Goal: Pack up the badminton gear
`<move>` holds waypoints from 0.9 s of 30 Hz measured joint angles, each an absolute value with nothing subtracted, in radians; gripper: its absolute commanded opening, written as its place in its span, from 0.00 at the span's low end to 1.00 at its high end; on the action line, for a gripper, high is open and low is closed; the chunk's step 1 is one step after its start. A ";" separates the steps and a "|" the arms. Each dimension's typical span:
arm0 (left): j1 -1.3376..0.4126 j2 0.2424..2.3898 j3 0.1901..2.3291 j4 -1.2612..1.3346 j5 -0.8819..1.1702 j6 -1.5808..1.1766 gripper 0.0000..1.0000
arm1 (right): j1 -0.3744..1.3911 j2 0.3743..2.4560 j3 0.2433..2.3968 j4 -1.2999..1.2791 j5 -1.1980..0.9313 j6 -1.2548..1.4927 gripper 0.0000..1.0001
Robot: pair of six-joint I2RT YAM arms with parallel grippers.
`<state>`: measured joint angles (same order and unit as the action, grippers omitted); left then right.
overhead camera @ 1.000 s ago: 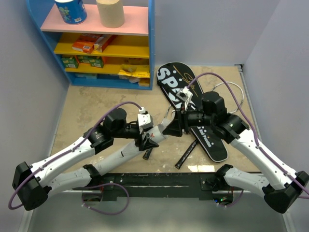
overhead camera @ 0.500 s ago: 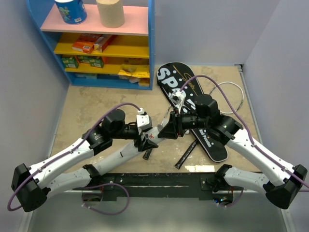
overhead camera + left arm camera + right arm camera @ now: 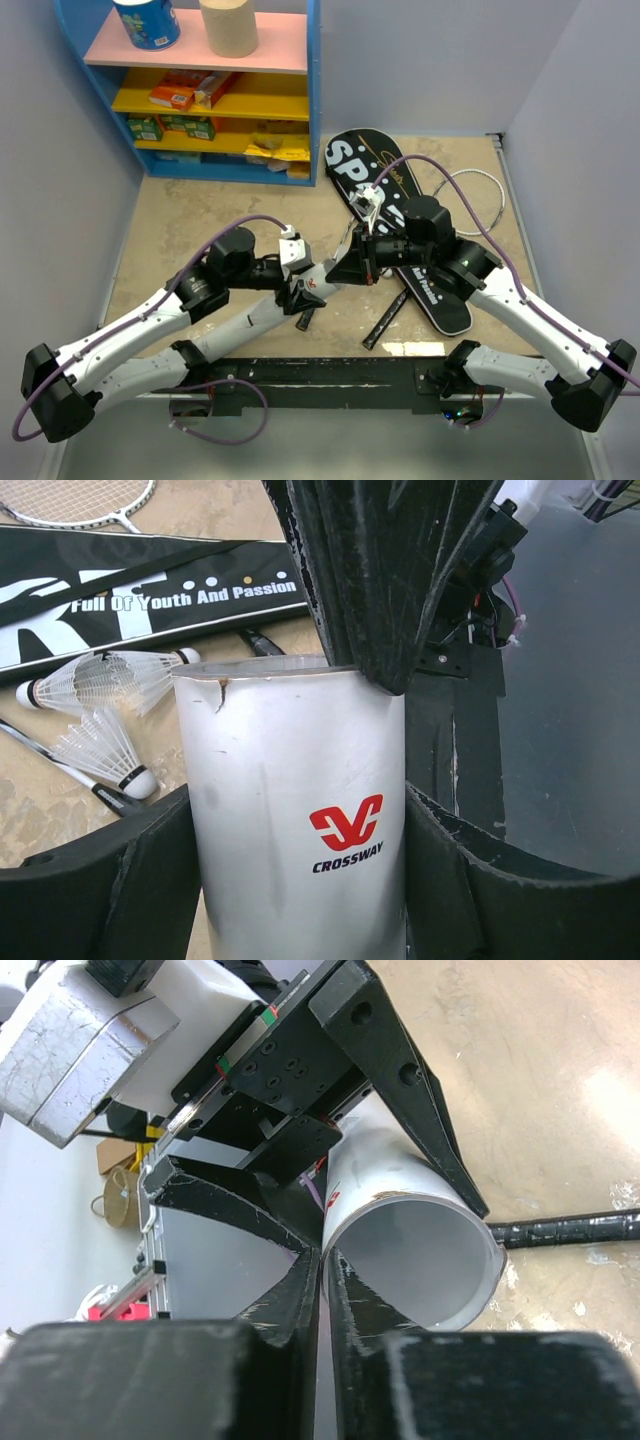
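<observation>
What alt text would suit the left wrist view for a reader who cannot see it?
A white CROSSWAY tube fills the frame, clamped in the left gripper, while the right gripper pinches its open rim from above. Behind lie three shuttlecocks, a black bag lettered Full Of Youth And Passion, and a racket head.

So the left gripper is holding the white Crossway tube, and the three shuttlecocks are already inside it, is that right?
Not quite. The left gripper does hold the white tube, but the three shuttlecocks lie outside it on the table, next to the black bag. The left wrist view shows this.
</observation>
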<state>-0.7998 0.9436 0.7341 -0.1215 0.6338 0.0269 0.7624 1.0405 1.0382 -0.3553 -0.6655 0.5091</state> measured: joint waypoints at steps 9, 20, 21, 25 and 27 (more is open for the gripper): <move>-0.799 0.916 0.722 -0.120 0.637 0.028 0.10 | 0.769 1.039 1.030 -0.336 -0.672 0.529 0.00; -0.800 0.894 0.721 -0.057 0.647 -0.006 0.10 | 0.788 1.036 1.139 -0.455 -0.591 0.496 0.00; -0.800 0.891 0.721 -0.058 0.647 -0.007 0.10 | 0.788 1.036 1.150 -0.464 -0.582 0.493 0.00; -0.799 0.887 0.720 -0.065 0.643 -0.008 0.10 | 0.782 1.035 1.177 -0.493 -0.556 0.487 0.00; -0.798 0.885 0.716 -0.068 0.640 -0.007 0.10 | 0.776 1.035 1.186 -0.509 -0.542 0.486 0.00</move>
